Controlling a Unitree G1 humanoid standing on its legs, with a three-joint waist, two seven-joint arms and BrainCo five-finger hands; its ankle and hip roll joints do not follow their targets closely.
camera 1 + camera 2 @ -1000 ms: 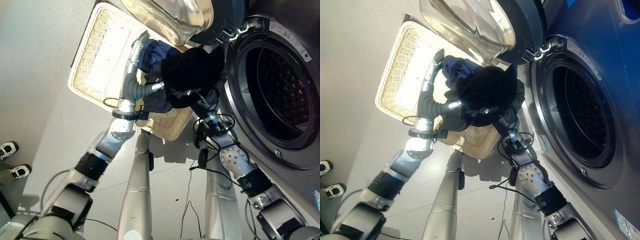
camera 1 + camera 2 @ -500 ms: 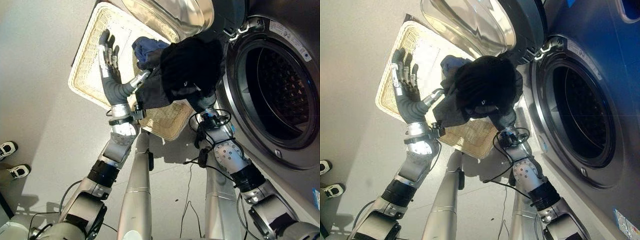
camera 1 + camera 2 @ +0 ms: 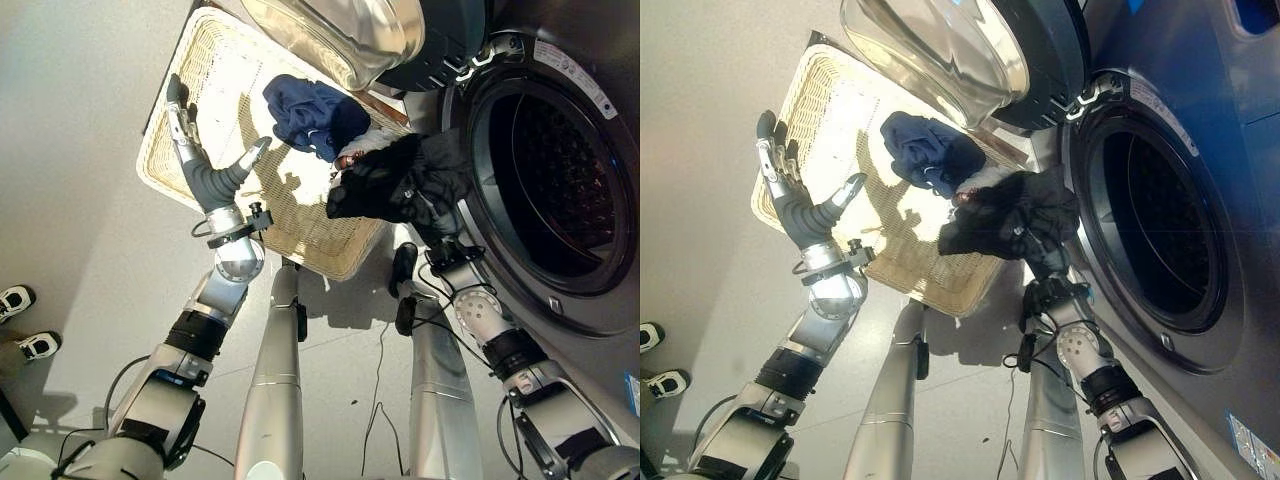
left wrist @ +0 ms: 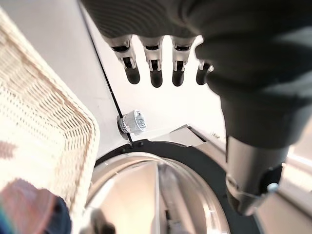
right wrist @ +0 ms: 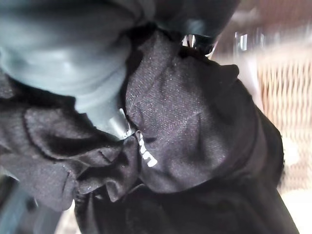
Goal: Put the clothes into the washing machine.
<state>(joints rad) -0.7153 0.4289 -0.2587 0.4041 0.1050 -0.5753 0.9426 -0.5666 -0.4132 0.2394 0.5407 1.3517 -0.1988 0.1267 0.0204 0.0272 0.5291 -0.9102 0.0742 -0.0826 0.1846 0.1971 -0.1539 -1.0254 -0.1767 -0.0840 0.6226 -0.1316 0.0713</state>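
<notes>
- Left hand (image 3: 205, 165): raised over the left part of the basket, silver fingers straight and spread, thumb angled out toward the clothes; it holds nothing (its wrist view shows dark fingertips in a row with bare air past them).
- Wicker basket (image 3: 160, 150): pale woven cane, rectangular with rounded corners, lying on the smooth grey floor (image 3: 70, 120); the weave is open and ribbed along the rim.
- Blue garment (image 3: 305, 110): soft, crumpled dark-blue cloth, resting inside the basket near its far side, apart from both hands.
- Black garment (image 3: 390, 185): bunched matte black fabric of fine grain, held above the basket's right edge, just beside the drum opening and not yet inside it.
- Right hand (image 5: 195, 41): wrapped in the black garment; it is closed, gripping the cloth.
- Washing machine (image 3: 600, 130): round door opening with a grey ring and a dark perforated metal drum (image 3: 550, 180); the glass door (image 3: 340, 35), a domed bowl, stands swung open above the basket.
</notes>
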